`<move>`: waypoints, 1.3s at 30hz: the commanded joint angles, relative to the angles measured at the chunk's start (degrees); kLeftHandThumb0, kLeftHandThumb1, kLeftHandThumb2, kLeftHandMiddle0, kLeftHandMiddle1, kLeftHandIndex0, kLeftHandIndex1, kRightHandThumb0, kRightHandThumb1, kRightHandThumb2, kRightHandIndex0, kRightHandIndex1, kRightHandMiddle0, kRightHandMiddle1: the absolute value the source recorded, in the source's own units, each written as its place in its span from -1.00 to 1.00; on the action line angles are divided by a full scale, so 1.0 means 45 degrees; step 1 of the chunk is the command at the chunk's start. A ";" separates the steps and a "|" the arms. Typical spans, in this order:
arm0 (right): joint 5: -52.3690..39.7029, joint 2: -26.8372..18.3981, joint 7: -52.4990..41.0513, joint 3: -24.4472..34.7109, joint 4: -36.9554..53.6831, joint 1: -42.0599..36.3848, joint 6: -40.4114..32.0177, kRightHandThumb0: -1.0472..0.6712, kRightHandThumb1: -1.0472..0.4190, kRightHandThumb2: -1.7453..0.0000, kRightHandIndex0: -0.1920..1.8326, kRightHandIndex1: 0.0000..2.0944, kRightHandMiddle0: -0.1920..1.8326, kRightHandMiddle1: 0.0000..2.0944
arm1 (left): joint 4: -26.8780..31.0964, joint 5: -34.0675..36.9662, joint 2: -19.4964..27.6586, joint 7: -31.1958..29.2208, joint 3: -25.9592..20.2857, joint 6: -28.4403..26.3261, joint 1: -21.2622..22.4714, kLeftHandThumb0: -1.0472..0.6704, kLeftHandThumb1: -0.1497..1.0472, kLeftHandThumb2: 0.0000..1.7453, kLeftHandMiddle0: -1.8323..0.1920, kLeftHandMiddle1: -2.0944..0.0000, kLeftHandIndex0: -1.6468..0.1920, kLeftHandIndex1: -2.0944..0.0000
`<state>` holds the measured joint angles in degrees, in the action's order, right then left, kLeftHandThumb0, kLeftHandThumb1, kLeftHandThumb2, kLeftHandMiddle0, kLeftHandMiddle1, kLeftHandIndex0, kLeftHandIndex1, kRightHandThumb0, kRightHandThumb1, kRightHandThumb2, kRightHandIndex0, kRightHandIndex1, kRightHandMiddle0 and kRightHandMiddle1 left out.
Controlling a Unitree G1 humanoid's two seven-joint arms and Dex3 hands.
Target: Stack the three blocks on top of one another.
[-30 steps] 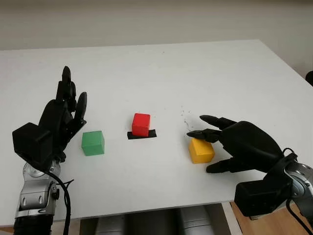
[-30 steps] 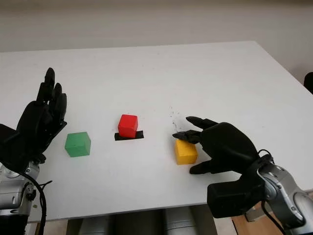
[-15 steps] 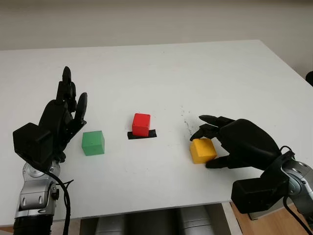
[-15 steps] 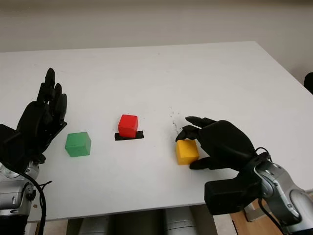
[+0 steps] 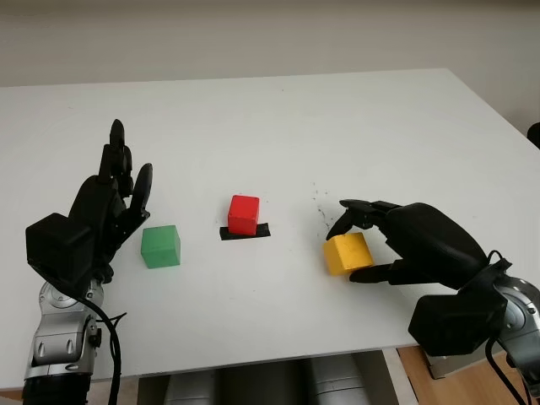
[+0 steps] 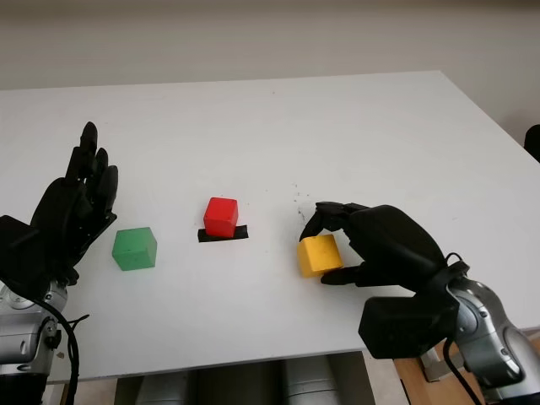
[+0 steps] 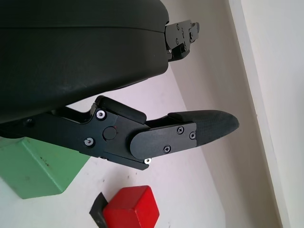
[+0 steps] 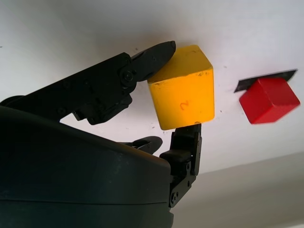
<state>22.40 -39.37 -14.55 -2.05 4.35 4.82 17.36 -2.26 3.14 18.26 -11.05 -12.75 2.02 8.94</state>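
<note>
A yellow block [image 5: 347, 253] at the table's right front is pinched in my right hand [image 5: 359, 249], its fingers [image 8: 147, 59] pressed on opposite faces; it looks tilted and slightly raised. The same yellow block [image 8: 183, 90] shows held in the right wrist view. A red block [image 5: 243, 213] stands mid-table on a small black mark [image 5: 245, 232]. To its left sits a green block [image 5: 160, 245]. My left hand [image 5: 114, 198] hovers open just left of the green block [image 7: 33, 166], not touching it.
The white table [image 5: 270, 118] stretches far back with free room behind the blocks. Its front edge runs close below the hands. A few dark specks [image 5: 319, 198] lie near the yellow block.
My right hand's fingers closed from beside the yellow block onto it, and the block has shifted slightly left and tipped. The left hand, green block and red block have stayed put.
</note>
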 commanded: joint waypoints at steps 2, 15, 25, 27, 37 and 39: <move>-0.0909 0.0302 -0.0383 0.0329 -0.0094 0.0808 -0.0367 -0.15 -0.85 0.93 -0.38 -0.93 -0.50 0.22 | 0.0289 -0.0088 0.0152 0.0082 0.0011 -0.0065 -0.0064 -0.60 1.00 -0.34 1.00 1.00 1.00 1.00; -0.3192 0.1042 -0.1744 0.0508 -0.2371 0.4148 -0.1901 -0.30 -0.88 0.94 -0.33 -0.92 -0.42 0.25 | 0.0299 -0.0048 0.0029 0.0128 0.0096 -0.0122 -0.0122 -0.57 1.00 -0.36 1.00 1.00 1.00 1.00; -0.3485 0.2669 -0.1929 -0.0173 -0.4856 0.6406 -0.2660 -0.38 -0.89 0.93 -0.36 -0.94 -0.42 0.42 | 0.0337 -0.0073 -0.0068 0.0273 0.0133 -0.0090 -0.0217 -0.57 1.00 -0.35 1.00 1.00 1.00 1.00; -0.3889 0.3273 -0.2012 -0.0145 -0.5549 0.6776 -0.2826 -0.39 -0.91 0.93 -0.39 -0.96 -0.45 0.48 | 0.0350 -0.0033 -0.0072 0.0272 0.0112 -0.0092 -0.0235 -0.57 1.00 -0.35 1.00 1.00 1.00 1.00; -0.5790 0.5686 -0.2320 0.0065 -0.7336 0.8105 -0.4890 -0.39 -0.87 0.95 -0.44 -0.98 -0.43 0.50 | 0.0428 -0.0150 0.0013 0.0354 0.0103 -0.0073 -0.0341 -0.57 1.00 -0.35 1.00 1.00 1.00 1.00; -0.5901 0.5934 -0.2322 0.0071 -0.7440 0.8201 -0.5193 -0.39 -0.86 0.94 -0.45 -0.98 -0.41 0.49 | 0.0439 -0.0137 0.0019 0.0352 0.0081 -0.0036 -0.0368 -0.57 1.00 -0.35 1.00 0.99 1.00 1.00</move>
<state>-3.34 -13.29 -25.00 -2.26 -28.80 39.81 -5.42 -1.32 2.41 18.09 -9.65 -12.22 1.45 7.64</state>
